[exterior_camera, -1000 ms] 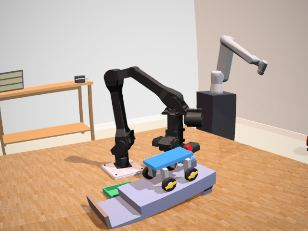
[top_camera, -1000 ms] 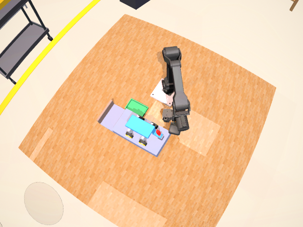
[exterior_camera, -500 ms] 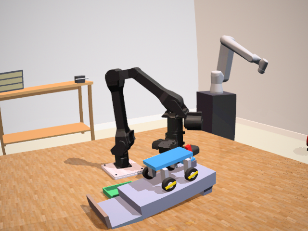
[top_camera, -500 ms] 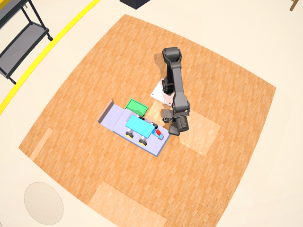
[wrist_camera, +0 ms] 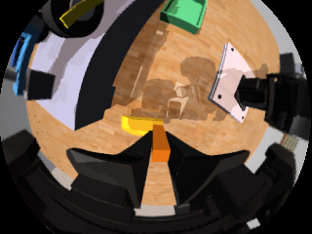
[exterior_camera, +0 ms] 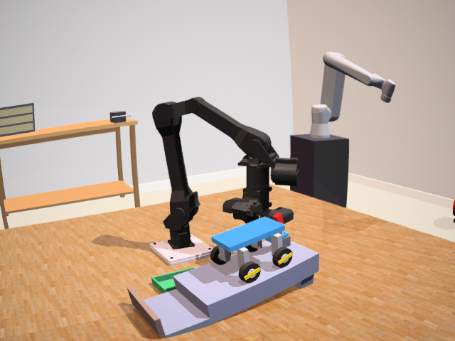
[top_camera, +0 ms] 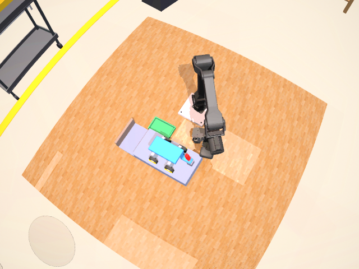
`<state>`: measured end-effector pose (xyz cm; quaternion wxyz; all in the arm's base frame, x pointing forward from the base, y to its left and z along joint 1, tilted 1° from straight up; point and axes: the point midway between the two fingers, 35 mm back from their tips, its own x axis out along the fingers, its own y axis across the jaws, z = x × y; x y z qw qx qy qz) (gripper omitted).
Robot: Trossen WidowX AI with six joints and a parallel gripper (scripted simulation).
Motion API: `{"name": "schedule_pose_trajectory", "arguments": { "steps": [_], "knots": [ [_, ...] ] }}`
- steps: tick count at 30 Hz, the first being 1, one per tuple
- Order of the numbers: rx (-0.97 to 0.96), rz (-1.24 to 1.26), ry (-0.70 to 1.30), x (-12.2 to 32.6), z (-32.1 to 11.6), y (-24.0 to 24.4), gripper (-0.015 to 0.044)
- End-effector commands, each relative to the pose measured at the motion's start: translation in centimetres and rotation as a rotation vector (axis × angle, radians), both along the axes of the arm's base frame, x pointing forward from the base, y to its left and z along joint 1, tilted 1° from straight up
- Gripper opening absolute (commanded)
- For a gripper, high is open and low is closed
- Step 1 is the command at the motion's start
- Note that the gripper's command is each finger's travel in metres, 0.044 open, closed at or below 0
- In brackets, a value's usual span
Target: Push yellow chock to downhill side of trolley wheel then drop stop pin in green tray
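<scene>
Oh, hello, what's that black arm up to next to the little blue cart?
The arm's gripper has closed on the orange handle of a yellow chock, a wedge meant to block a wheel. It is beside the ramp, so no wheel is chocked yet. The blue trolley stands on the slope, with the red-headed stop pin in place at its uphill end. The green tray, meant for that pin, sits alongside the ramp.
</scene>
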<state>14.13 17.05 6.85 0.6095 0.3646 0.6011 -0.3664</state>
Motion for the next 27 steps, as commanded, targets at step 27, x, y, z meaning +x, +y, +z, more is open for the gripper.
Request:
{"name": "schedule_pose_trajectory", "arguments": {
  "steps": [27],
  "knots": [
    [0.013, -0.002, -0.005, -0.1, 10.1, 0.0, 0.0]
  ]
}}
